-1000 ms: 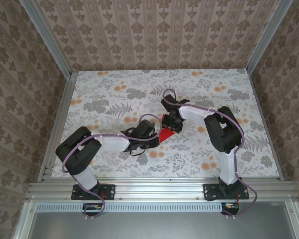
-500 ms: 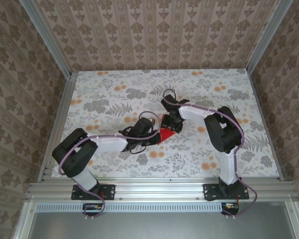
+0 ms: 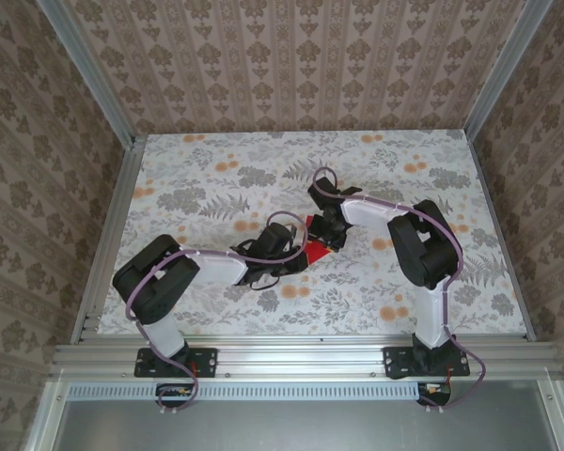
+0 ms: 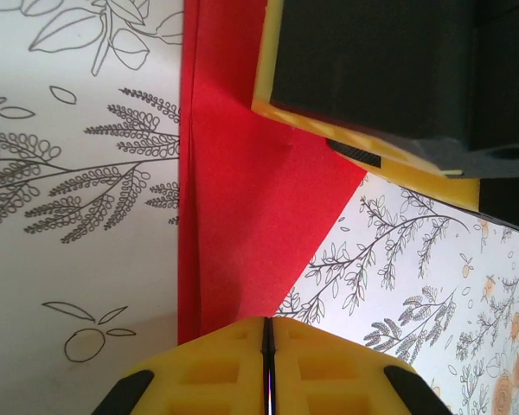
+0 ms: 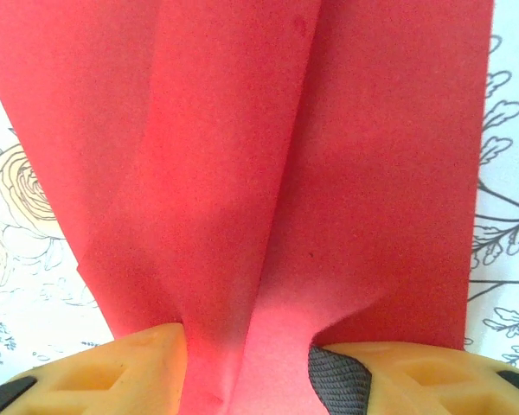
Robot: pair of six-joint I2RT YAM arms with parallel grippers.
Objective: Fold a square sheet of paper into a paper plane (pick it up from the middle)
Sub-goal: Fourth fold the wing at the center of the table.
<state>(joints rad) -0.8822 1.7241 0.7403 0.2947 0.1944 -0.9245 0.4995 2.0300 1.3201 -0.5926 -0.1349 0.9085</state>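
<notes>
mid-fold stage: the creased square sheet of paper [image 4: 251,216] lies at table [image 3: 404,169] centre, your left gripper [image 4: 267,363] shut at its near-left edge, hold unclear, your right gripper [image 5: 246,372] half open astride the raised centre crease; next, pinch that ridge squarely.

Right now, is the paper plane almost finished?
Not yet. The red paper is already folded narrow, with one slanted edge. The right fingers straddle a raised middle crease while the left fingers, shut, sit at its end. It likely still needs its wings folded.
</notes>
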